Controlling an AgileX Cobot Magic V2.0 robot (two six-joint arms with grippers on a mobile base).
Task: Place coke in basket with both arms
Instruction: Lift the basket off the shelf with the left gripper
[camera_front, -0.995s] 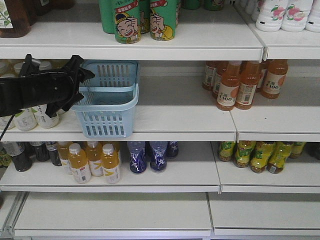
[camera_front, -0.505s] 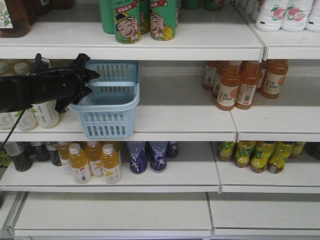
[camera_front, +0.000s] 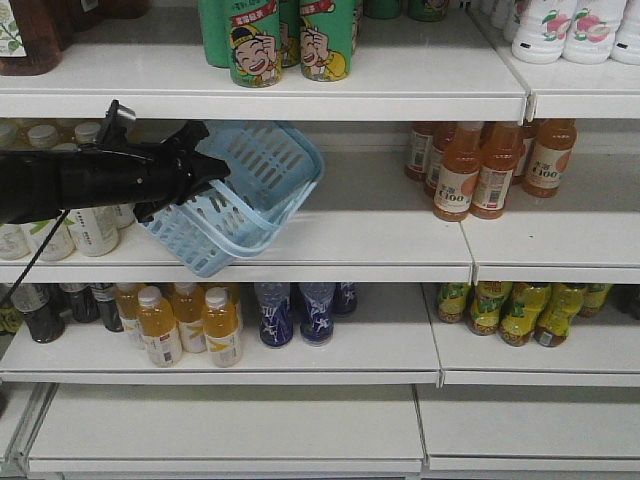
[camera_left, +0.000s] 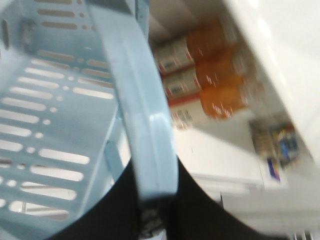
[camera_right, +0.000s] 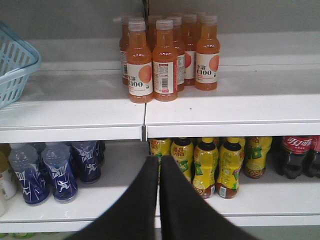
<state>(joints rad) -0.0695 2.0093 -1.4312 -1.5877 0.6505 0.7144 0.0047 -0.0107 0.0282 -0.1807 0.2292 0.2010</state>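
Basket (camera_front: 262, 172) aslant in level left claw (camera_front: 203, 166)

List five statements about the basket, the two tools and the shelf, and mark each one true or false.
1. The basket stands flat on the shelf. False: it is tilted, with one side raised.
2. The left tool is shut on the basket's handle. True.
3. The right tool holds an orange bottle. False: it is shut and empty, in front of the shelves.
4. Orange drink bottles stand on the basket's shelf, to its right in the front view. True.
5. A red bottle lies in the basket. False: none shows in the part of the inside that is visible.
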